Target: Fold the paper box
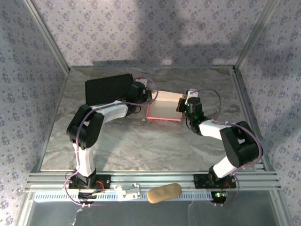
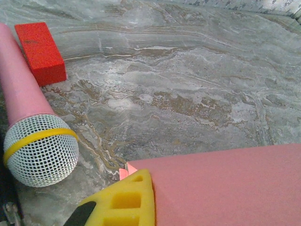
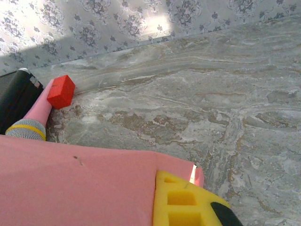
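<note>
One paper box [image 1: 164, 107] is lying mid-worktop [image 1: 141, 146]. One black box [image 1: 109, 88], one red block [image 2: 41, 52] and one microphone [image 2: 40, 150] are lying nearby. The left claw [image 1: 150, 96] and right claw [image 1: 181, 104] are touching opposite box edges; both are nearly closed.

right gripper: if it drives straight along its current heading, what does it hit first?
The right gripper most likely meets the paper box first. The red block and microphone sit off to the wrist view's left; the wall is farther back. Depth unclear.
</note>
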You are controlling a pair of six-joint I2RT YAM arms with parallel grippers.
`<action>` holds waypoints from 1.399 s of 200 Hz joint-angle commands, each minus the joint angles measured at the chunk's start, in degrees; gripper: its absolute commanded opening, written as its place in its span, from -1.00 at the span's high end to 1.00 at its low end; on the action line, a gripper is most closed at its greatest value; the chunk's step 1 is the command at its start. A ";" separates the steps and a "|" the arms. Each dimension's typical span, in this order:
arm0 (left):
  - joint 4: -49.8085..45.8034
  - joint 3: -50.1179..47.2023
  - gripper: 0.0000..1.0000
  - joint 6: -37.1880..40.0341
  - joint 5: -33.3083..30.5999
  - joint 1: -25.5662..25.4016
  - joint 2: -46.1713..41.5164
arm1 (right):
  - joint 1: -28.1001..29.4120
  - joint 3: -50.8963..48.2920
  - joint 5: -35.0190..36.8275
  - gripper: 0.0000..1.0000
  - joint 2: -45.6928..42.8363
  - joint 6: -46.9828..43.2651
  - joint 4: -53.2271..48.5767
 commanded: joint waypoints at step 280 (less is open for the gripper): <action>22.04 -15.00 1.00 2.91 -16.11 -12.00 -0.29 | 0.52 -10.49 0.75 0.37 -9.00 3.91 -8.72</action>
